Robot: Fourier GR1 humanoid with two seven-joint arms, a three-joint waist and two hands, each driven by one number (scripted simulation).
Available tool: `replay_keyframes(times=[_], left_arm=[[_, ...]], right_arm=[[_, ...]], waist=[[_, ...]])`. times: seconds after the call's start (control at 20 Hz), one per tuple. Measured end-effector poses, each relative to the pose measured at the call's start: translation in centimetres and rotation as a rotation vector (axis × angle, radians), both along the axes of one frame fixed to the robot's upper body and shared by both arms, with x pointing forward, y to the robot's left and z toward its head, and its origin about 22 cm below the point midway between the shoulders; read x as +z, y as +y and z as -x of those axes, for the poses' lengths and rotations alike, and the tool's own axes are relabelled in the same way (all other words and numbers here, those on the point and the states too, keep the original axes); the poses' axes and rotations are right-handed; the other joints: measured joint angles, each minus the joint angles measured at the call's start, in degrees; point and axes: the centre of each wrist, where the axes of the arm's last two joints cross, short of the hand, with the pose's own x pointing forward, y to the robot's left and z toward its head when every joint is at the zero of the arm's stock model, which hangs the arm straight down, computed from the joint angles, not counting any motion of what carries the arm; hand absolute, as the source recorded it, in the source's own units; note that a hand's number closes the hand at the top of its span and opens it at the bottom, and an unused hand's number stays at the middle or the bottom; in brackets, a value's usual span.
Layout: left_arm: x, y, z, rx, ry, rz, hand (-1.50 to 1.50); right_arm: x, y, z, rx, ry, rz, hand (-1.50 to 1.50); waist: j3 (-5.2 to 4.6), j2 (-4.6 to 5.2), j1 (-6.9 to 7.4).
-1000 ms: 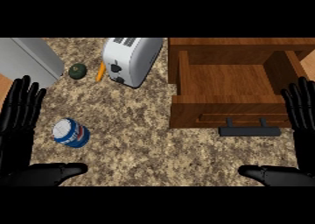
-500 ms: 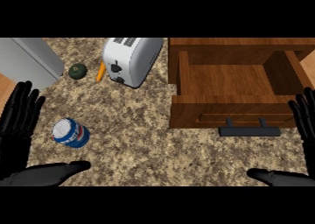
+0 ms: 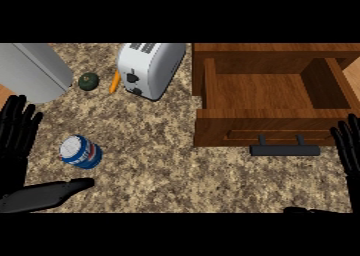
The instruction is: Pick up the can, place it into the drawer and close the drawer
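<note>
- A white toaster point(image 3: 149, 69) stands at the far middle of the speckled counter point(image 3: 175, 170).
- Left of it lie an orange carrot point(image 3: 114, 82) and a dark green avocado point(image 3: 88, 81).
- A grey appliance point(image 3: 28, 70) fills the far left corner.

Single head view, looking steeply down onto the speckled brown granite counter top point(image 3: 175, 165) from above its near edge. The far edge of the frame takes in a white slotted toaster point(image 3: 148, 67) and the open brown wooden drawer point(image 3: 275, 127) at right. The black left hand point(image 3: 13, 145) and black right hand point(image 3: 354, 150) enter from the lower corners, close to the camera.
</note>
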Motion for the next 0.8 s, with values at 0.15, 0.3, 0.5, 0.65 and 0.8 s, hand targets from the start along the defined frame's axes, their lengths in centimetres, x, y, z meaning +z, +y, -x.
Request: replay_keyframes(times=[0.15,0.3,0.5,0.65,0.8], left_arm=[[-0.5,0.2,-0.4,0.019,0.007,-0.001,-1.50],[-1.5,0.5,-0.6,0.020,0.014,0.004,-1.50],[-3.0,0.3,-1.7,0.020,0.021,0.008,-1.50],[-4.5,0.6,-2.4,0.022,0.032,0.011,-1.50],[-5.6,0.9,-2.8,0.031,0.030,0.009,-1.50]], right_arm=[[-0.2,-0.9,0.5,0.000,-0.004,0.006,-1.50],[-0.1,-1.2,0.6,-0.005,-0.003,0.006,-1.50],[-0.3,-1.7,0.3,-0.009,0.000,0.003,-1.50],[-0.8,-2.1,0.5,-0.010,0.003,0.007,-1.50],[-1.1,-2.3,0.3,-0.008,0.003,0.006,-1.50]], waist=[[0.01,0.01,-0.03],[0.01,0.01,-0.01],[0.00,0.03,-0.05],[0.01,0.04,-0.07],[0.00,0.03,-0.04]])
